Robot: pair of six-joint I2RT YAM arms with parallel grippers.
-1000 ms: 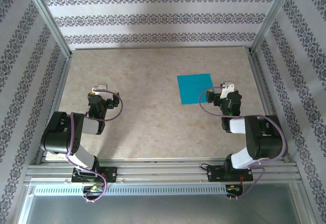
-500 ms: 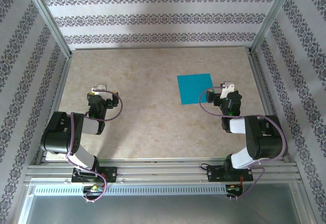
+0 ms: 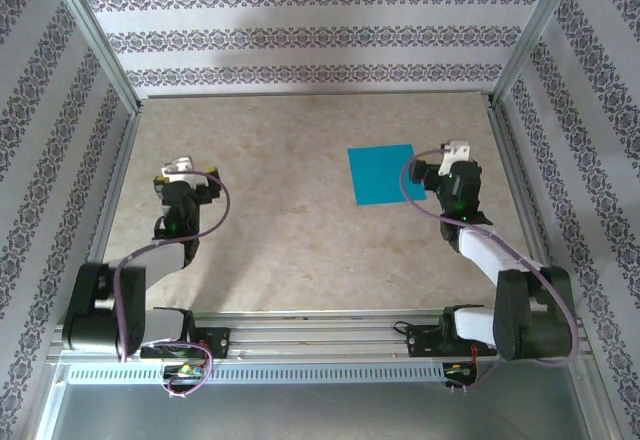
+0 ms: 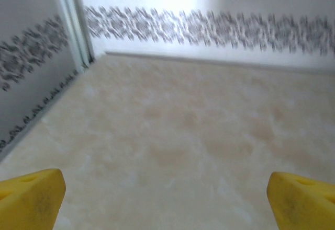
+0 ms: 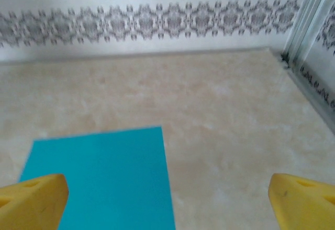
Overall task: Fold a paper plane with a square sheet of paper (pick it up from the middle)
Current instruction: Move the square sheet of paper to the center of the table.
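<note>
One square sheet of paper, two grippers

Bright even light; left wrist view motion-blurred.

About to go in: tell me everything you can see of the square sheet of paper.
The square sheet of paper is plain teal-blue, thin, a single unfolded layer with no visible crease. It lies flat on the beige table, right of centre, its edges turned slightly from the table's. Only the table touches it; nothing holds it.
</note>
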